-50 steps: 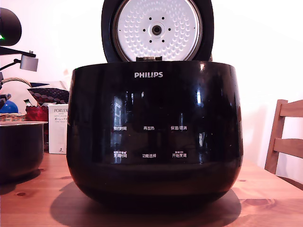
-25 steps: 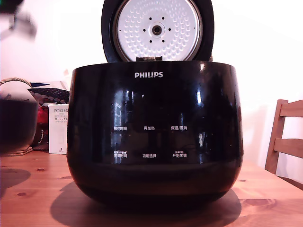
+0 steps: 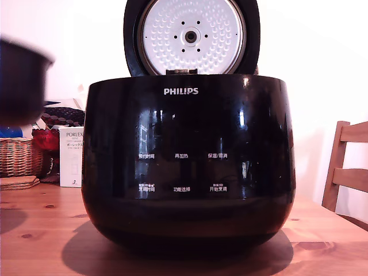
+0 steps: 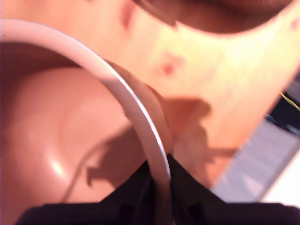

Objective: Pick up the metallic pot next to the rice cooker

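The rice cooker (image 3: 187, 167) fills the middle of the exterior view, glossy black with PHILIPS lettering, its lid (image 3: 191, 35) standing open. The metallic pot (image 3: 20, 80) hangs blurred in the air at the exterior view's left edge, well above the table and clear of it. In the wrist view the pot's pale rim (image 4: 117, 89) curves across the picture over its smooth inside (image 4: 56, 136). My gripper (image 4: 159, 171) is shut on that rim, one dark finger inside the pot and one outside. The gripper itself does not show in the exterior view.
A wicker basket (image 3: 20, 156) and a white box (image 3: 70, 156) stand behind, at the exterior view's left. A wooden chair (image 3: 348, 167) is at the right edge. The wooden table (image 3: 46, 230) shows under the lifted pot (image 4: 225, 93).
The pot has risen from the table at the exterior view's left to well above it, uncovering the basket behind. The rice cooker has not moved.
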### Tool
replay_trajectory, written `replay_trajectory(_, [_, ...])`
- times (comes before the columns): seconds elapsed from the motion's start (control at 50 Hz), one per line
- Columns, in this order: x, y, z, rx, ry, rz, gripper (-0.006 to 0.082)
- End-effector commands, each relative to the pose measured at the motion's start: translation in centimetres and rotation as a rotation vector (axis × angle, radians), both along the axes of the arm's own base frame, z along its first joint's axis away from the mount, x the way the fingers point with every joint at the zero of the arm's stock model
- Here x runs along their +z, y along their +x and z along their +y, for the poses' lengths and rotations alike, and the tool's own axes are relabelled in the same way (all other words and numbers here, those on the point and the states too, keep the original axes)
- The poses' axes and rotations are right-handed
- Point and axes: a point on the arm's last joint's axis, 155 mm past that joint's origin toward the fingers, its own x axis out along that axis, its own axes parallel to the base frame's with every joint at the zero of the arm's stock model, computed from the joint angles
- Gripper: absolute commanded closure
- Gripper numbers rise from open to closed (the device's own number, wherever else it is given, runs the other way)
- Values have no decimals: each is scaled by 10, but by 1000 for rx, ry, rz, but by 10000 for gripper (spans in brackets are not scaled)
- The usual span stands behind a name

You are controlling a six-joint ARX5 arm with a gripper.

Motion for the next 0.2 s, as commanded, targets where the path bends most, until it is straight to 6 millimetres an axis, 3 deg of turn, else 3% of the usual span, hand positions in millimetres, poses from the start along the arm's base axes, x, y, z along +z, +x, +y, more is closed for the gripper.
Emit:
replay_trajectory(0.0, [26, 6, -5, 1, -42, -93, 791])
replay_trajectory(0.18, [35, 8, -9, -8, -54, -117, 791])
